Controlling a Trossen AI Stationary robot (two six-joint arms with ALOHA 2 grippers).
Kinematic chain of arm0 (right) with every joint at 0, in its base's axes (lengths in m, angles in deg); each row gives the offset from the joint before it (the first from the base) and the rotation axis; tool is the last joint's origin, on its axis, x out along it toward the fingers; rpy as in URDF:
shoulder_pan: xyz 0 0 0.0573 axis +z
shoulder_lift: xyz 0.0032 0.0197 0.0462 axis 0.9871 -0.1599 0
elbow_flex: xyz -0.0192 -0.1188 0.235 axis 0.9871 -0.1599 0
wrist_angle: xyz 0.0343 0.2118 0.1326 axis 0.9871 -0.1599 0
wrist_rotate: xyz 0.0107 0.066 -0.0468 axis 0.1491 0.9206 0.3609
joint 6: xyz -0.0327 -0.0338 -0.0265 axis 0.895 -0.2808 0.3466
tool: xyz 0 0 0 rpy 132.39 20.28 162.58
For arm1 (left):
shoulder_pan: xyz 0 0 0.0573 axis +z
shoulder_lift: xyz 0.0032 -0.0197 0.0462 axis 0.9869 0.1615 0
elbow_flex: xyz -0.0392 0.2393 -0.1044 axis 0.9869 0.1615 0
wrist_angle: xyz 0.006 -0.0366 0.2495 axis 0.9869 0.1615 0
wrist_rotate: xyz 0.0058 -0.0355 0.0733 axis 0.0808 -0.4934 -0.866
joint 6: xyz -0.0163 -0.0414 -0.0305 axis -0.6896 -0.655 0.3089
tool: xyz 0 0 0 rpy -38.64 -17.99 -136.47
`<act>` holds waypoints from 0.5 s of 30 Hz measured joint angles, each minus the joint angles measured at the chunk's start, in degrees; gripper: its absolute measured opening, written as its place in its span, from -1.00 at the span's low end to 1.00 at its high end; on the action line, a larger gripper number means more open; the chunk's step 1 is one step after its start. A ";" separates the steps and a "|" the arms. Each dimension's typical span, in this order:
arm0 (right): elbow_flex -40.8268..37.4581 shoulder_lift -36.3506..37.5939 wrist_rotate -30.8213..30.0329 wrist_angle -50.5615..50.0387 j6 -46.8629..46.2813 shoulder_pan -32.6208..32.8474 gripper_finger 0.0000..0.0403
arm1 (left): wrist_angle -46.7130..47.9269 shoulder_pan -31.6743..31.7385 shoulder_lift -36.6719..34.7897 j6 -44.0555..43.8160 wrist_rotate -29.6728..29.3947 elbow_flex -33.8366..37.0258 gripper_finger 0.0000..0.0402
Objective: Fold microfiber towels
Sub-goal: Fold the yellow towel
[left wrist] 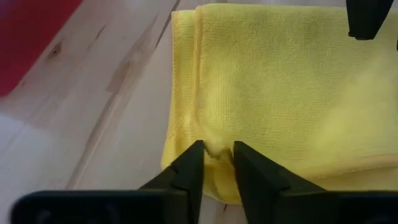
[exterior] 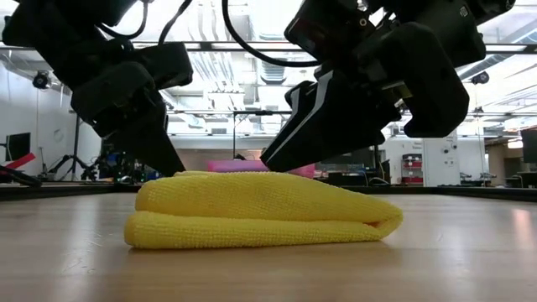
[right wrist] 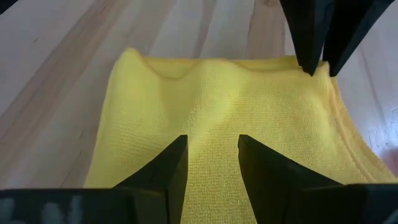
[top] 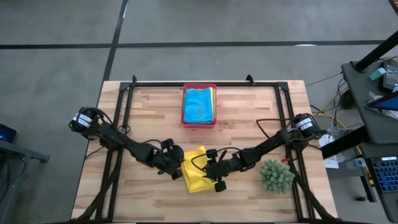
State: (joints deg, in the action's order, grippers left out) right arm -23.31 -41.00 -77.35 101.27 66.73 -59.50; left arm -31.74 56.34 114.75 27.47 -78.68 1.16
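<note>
A yellow towel point(top: 195, 169) is seen lying folded on the wooden table point(top: 155, 112), near the front edge, between the two grippers. The left gripper point(left wrist: 217, 157) is set at the towel's left edge; its fingers point(left wrist: 189, 168) are drawn close together, with only a narrow gap, and a small ridge of the yellow cloth is pinched between the tips. The right gripper point(right wrist: 211, 149) is lowered over the towel from the other side — its fingers point(right wrist: 165, 168) are held moderately apart, the tips resting on or just above the top layer, with no cloth visibly gripped. Farther back, a blue towel point(top: 199, 104) is stacked in a pink tray point(top: 199, 124). A spiky green plant point(top: 276, 175) stands at the right.
</note>
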 joint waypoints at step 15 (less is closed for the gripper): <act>0.00 0.00 0.00 -0.02 -0.17 0.02 -0.36 | 1.11 0.26 -2.78 -0.01 0.00 -0.42 -1.00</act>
State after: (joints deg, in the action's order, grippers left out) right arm -23.31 -41.00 -77.35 101.25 66.56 -59.48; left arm -30.63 56.61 111.97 27.46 -78.68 0.75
